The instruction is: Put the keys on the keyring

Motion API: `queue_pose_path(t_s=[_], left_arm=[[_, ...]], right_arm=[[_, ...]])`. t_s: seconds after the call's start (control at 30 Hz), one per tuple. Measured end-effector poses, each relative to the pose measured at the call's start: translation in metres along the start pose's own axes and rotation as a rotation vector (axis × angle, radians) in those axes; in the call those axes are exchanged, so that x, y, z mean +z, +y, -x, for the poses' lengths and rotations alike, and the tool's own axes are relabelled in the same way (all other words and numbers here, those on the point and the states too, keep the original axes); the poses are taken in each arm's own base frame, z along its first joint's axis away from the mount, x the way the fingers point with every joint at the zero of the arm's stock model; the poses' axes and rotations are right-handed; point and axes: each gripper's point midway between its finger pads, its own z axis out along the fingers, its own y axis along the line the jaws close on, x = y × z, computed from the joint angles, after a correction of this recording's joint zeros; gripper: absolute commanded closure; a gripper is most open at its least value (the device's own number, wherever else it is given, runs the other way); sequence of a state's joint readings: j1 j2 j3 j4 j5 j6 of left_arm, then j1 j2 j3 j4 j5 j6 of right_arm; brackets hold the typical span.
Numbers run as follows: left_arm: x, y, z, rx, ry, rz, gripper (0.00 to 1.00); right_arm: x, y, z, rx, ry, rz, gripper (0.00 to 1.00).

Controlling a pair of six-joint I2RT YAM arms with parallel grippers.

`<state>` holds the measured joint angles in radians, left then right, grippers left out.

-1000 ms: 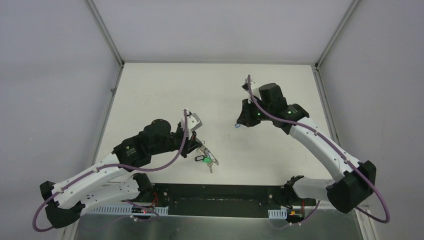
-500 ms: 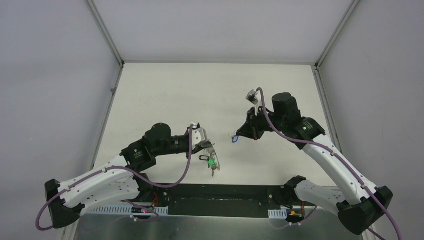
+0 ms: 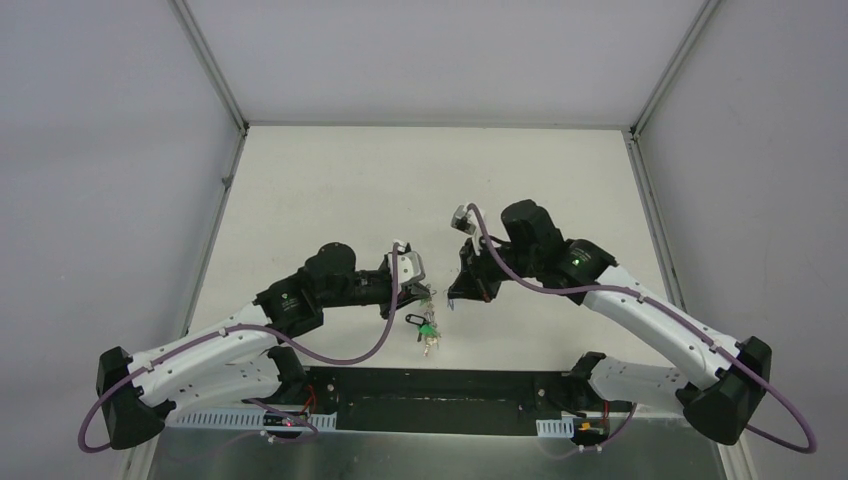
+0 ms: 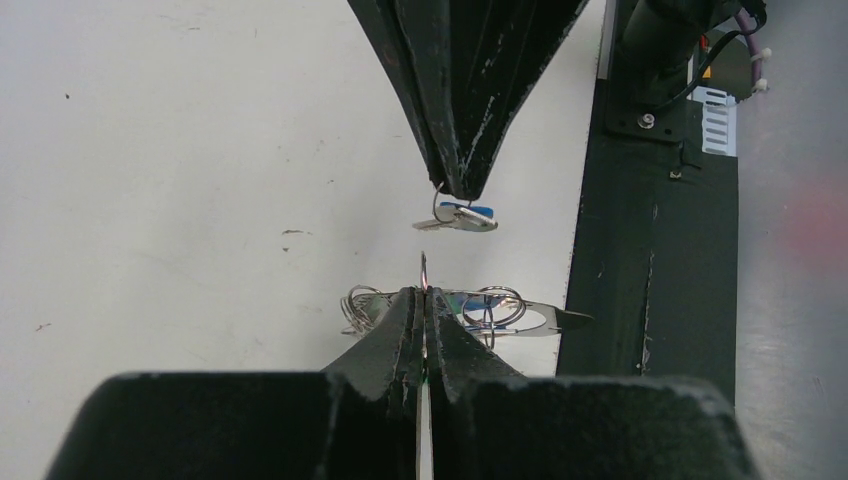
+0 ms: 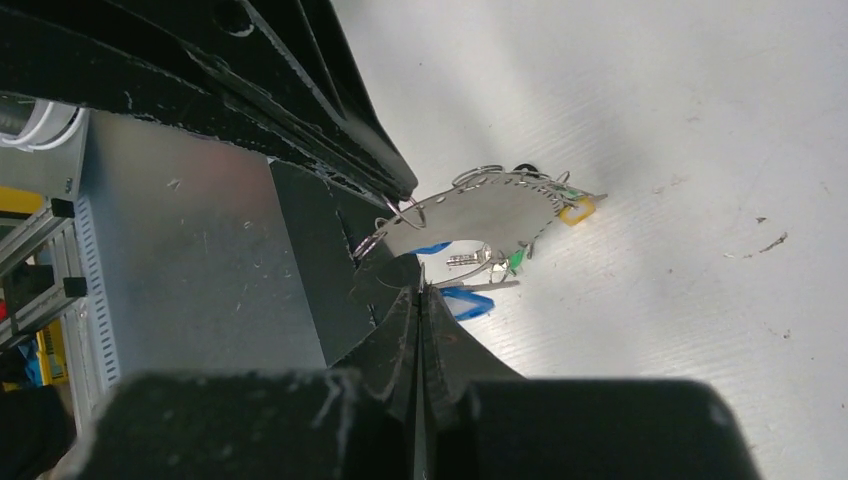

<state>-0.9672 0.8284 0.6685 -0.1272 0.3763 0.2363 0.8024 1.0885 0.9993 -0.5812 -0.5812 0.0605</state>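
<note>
Right tool [image 4: 458,190] is clenched on the blue key [image 4: 462,217], pinching it by its small loop so the key hangs just under the tips. Left tool [image 4: 424,300] is clenched on the keyring [image 5: 480,212]. The ring's thin edge sticks up past the tips, w/ little rings splayed either side.

What's changed vs 1 s ago:
- Right arm was further up the worktop [image 3: 330,190], well apart from the left. It has since swung in and toward the near edge, to the middle.
- Left arm has reached inward too, carrying the keyring, w/ the green key [image 3: 428,328] and others dangling under it.
- Net: the two tools went from well apart to tip-to-tip, facing each other.

Where things are now: in the left wrist view the blue key sits just above the keyring edge, near but w/ a visible gap, so not touching. The right wrist view agrees, w/ the key beside its own tips and the keyring just beyond.

What it means, prob.: the carry is done and fine alignment starts. The blue key isn't on the ring yet. Next move would need the key's loop lined up w/ the ring, by small moves only. Risks: the key swivels on its loop, or the thin ring slips in the left grip.
</note>
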Motion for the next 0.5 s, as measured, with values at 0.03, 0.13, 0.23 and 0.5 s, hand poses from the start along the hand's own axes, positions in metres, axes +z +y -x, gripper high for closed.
queue_pose_path(t_s=[0.03,0.13,0.23,0.5], left_arm=[[0.0,0.0,-0.001,-0.009,0.002,0.0,1.0],[0.001,-0.001,0.0,-0.018,0.002,-0.001,1.0],[0.001,0.0,0.005,-0.021,-0.006,-0.003,1.0],[0.001,-0.004,0.008,-0.04,-0.013,-0.018,1.0]], right_arm=[[0.003,0.002,-0.001,-0.008,0.009,0.003,1.0],[0.007,0.006,-0.002,-0.025,0.024,0.01,1.0],[0.011,0.01,-0.003,-0.036,0.034,0.018,1.0],[0.014,0.017,0.003,-0.057,0.027,0.035,1.0]])
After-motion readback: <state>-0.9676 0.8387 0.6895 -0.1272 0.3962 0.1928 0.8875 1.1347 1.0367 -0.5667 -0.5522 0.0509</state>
